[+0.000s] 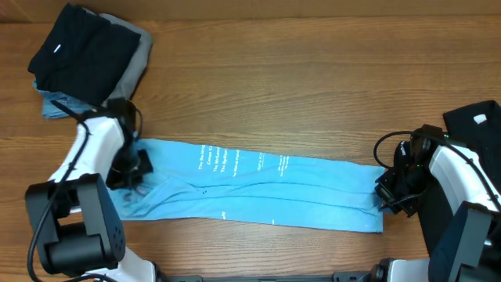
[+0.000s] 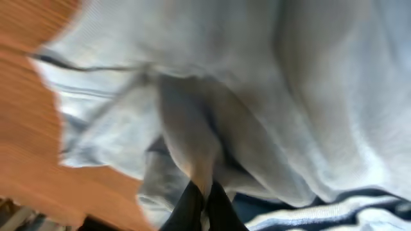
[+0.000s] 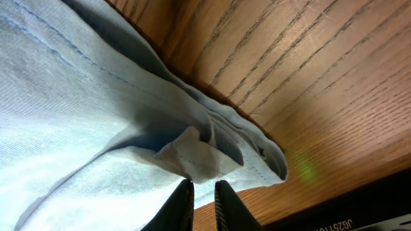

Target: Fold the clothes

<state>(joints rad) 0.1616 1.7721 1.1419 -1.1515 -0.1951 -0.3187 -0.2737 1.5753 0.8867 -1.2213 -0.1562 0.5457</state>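
— Where is the blue T-shirt (image 1: 258, 188)?
— It lies as a long strip across the table (image 1: 313, 78). The left gripper (image 1: 133, 168) pinches its left end, the right gripper (image 1: 385, 192) pinches its right end.

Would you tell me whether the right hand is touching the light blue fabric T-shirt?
Touching. The right wrist view shows the right hand closed on a fold of the light blue fabric T-shirt.

Two arms: left arm (image 1: 88, 157), right arm (image 1: 458, 168). One table (image 1: 313, 78). One light blue T-shirt (image 1: 258, 184). Two black garments: black garment (image 1: 78, 47) top-left, black garment (image 1: 479, 119) at right edge. Apparently one grey garment (image 1: 141, 48), mostly covered.
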